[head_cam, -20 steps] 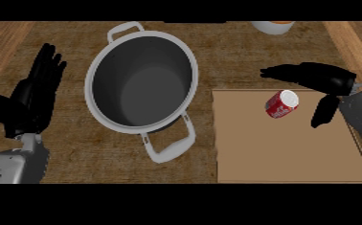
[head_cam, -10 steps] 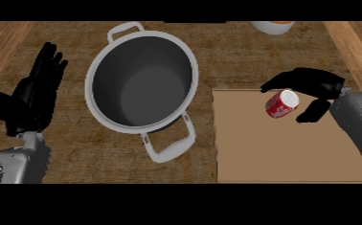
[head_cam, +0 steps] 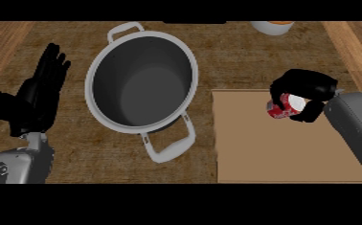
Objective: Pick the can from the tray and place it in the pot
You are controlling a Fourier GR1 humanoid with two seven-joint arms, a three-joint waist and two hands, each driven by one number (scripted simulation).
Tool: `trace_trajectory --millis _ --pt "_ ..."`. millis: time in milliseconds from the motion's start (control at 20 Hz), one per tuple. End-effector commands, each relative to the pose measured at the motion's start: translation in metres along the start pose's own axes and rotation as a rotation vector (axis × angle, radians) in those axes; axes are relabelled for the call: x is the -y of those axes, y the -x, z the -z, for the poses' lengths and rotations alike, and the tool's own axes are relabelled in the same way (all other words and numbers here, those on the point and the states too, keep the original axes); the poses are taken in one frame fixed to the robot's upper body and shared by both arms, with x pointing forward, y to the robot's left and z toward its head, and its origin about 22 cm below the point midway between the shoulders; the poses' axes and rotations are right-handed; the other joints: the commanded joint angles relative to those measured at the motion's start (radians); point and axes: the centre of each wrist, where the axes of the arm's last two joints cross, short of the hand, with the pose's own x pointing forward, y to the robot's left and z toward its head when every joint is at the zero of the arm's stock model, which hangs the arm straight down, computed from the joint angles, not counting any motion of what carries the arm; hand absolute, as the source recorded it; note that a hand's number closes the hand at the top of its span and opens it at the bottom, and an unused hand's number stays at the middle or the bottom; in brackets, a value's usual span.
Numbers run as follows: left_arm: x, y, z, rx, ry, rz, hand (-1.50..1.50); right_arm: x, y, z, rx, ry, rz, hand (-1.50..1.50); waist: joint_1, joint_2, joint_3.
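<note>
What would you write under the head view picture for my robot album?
Right hand curls round the red can over the tray, beside the empty pot.

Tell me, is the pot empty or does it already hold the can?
Empty: the pot shows only its dark bottom; the can sits over the tray, right hand curled round it.

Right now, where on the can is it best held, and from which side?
Round its red side wall, from above and the right. The can lies tilted on the tray, pale end showing, and the right hand already curls over it that way.
</note>
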Motion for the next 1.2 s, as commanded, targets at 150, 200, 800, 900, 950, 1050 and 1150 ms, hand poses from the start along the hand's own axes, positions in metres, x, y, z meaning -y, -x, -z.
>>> trace_trajectory --millis 150,200,800,900,950,1050,1150 --pt "-0.005 0.006 0.001 -0.011 0.001 0.001 0.0 -0.048 -0.14 0.156 0.131 -0.013 0.09 1.5 -0.001 -0.02 -0.005" --pt "-0.004 0.004 0.003 -0.014 -0.005 -0.001 0.0 -0.061 -0.158 0.168 0.147 -0.016 0.118 1.5 -0.002 -0.023 -0.005" --pt "0.008 0.012 0.003 -0.031 0.032 -0.011 0.0 -0.058 -0.259 0.171 -0.032 0.303 0.226 1.5 0.029 -0.028 0.006" --pt "0.003 0.014 0.002 -0.032 0.018 0.001 0.0 -0.042 -0.274 0.164 -0.069 0.448 0.234 1.5 0.027 -0.035 0.004" --pt "0.007 0.009 0.003 -0.022 0.023 -0.003 0.0 -0.043 -0.285 0.16 -0.078 0.483 0.258 1.5 0.017 -0.041 0.005" --pt "-0.001 0.009 0.007 -0.035 0.005 -0.001 0.0 -0.033 -0.299 0.151 -0.092 0.624 0.313 1.5 0.007 -0.037 0.005" --pt "0.001 0.014 0.004 -0.047 0.004 0.005 0.0 -0.022 -0.317 0.144 -0.116 0.744 0.303 1.5 0.005 -0.04 0.003"
